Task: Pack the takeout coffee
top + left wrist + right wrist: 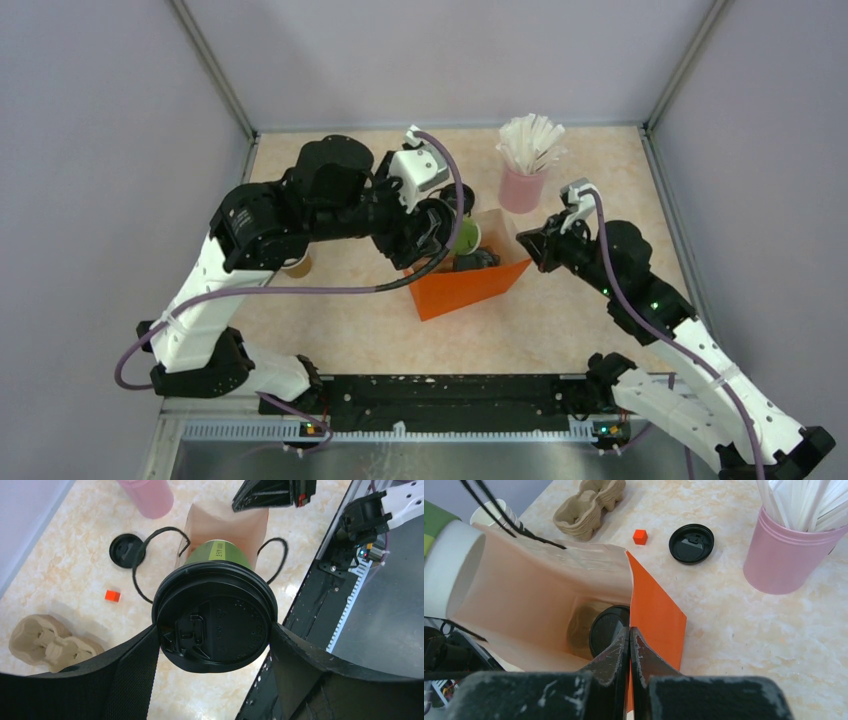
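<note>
Left gripper is clamped on the takeout coffee, one finger on each side just under the black lid. The cup's olive-green wall shows below the lid in the left wrist cam. The cup hangs at the open mouth of the orange bag, on the side away from the right arm. It looks tilted, and tbh I can't tell if its base is past the rim or just over it.

Right gripper is pinched tight on the bag's top edge at the corner opposite the cup, w/ the paper between its fingers. The bag stands upright w/ its mouth spread, pale pink inside. Its black cord handles flop outward.

At the bottom of the bag there's a round black lid-looking thing, and idk what's under it.

Stuff around the bag:
- pink cup of white straws: just behind the bag
- loose black lid and tiny red cube: on the table behind the bag, near each other but not touching
- cardboard cup carrier: further back from the bag than the cube
- stack of lidless cups: off the bag's side where the left arm is
</note>
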`<state>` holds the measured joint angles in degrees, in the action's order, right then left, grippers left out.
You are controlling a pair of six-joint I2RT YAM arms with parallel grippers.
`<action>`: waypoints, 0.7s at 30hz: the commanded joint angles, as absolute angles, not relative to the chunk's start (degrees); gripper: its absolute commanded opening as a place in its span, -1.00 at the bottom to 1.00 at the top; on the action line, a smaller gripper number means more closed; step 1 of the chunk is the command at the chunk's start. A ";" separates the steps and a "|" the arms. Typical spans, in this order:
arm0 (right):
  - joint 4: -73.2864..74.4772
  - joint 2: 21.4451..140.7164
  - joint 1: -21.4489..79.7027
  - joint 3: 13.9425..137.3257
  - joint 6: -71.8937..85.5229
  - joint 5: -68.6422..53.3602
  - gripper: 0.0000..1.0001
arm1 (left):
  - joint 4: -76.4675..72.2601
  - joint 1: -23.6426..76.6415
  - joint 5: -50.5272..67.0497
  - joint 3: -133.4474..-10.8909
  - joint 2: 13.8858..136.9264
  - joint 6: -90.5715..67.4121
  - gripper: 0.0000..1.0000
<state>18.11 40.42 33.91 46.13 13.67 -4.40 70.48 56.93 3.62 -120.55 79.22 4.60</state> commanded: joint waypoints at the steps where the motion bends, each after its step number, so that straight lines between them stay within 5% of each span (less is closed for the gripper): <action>1: 18.52 38.99 34.45 45.35 13.80 -3.68 -1.00 | 75.24 56.73 2.29 -122.21 79.34 3.74 0.26; 21: 26.23 39.11 34.45 50.19 14.97 -3.28 -0.89 | 77.33 57.39 6.24 -114.63 86.39 4.51 0.23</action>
<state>21.89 38.98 33.95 45.95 14.57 -4.10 78.52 56.95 4.38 -115.68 85.54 3.79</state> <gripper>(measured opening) 0.025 0.797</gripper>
